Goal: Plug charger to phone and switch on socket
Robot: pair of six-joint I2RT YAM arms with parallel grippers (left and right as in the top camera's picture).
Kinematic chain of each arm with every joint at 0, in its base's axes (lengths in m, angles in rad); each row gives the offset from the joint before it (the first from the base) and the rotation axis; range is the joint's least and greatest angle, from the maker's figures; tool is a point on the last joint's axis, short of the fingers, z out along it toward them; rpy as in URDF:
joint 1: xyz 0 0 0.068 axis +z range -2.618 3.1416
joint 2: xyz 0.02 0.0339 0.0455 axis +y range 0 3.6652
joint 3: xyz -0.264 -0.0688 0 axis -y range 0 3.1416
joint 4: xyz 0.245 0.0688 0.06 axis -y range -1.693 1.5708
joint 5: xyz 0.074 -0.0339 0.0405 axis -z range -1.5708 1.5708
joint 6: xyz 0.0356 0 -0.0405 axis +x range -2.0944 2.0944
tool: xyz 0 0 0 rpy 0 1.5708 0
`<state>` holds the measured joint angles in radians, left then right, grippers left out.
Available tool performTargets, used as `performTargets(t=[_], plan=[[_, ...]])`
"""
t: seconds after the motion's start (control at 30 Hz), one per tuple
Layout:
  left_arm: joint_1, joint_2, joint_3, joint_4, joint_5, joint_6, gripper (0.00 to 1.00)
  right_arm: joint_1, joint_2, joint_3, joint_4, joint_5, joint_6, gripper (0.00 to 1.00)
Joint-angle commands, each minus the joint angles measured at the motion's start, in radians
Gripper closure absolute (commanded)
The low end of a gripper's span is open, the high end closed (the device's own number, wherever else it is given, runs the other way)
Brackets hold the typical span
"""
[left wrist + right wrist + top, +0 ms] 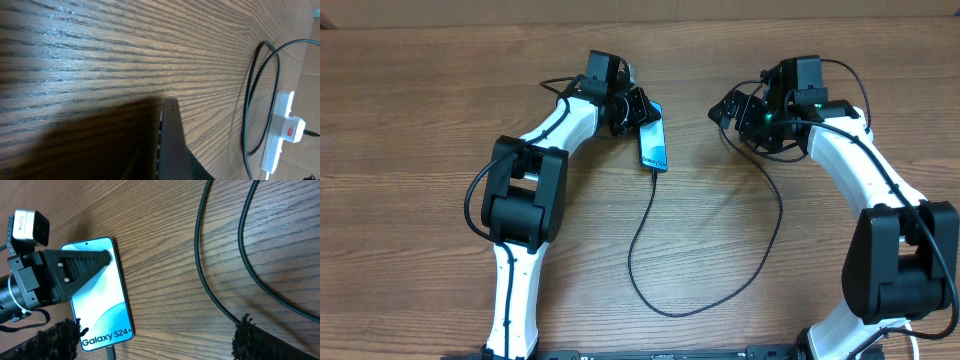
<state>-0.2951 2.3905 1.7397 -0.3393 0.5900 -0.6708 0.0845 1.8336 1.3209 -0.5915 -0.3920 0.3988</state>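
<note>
The phone [654,146] lies at the table's back centre with its blue screen up, and also shows in the right wrist view [102,302]. The charger's connector [109,353] sits at its "Galaxy S24+" end. The black cable [650,215] loops toward the front and back up to the right arm. My left gripper [637,107] is slightly open at the phone's far end, one finger [75,272] flat on the screen. The phone shows edge-on [170,137] in the left wrist view. My right gripper [728,110] [157,326] is open and empty, right of the phone. The socket [278,131] shows only in the left wrist view.
Two runs of the black cable [212,275] [248,100] lie on the wood in front of my right gripper, and the cable also curves beside the socket. In the overhead view the right arm [840,150] hides the socket. The table's far edge [470,22] is close behind both grippers.
</note>
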Motion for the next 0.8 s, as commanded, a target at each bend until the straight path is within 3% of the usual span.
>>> performTargets(t=[0.0, 0.2, 0.63, 0.77], plan=[[-0.007, 0.023, -0.006, -0.008, -0.006, 0.016, 0.76, -0.007, -0.038, 0.01, 0.002, 0.006, -0.008, 0.0], [-0.007, 0.023, -0.006, -0.015, -0.006, 0.016, 0.75, -0.007, -0.038, 0.01, 0.002, 0.006, -0.007, 0.0], [-0.007, 0.023, -0.006, -0.023, -0.006, 0.016, 0.52, -0.007, -0.038, 0.009, 0.002, 0.006, -0.007, 0.0], [-0.006, 0.023, -0.006, -0.023, -0.006, 0.016, 0.5, -0.007, -0.038, 0.009, 0.002, 0.006, -0.008, 0.0]])
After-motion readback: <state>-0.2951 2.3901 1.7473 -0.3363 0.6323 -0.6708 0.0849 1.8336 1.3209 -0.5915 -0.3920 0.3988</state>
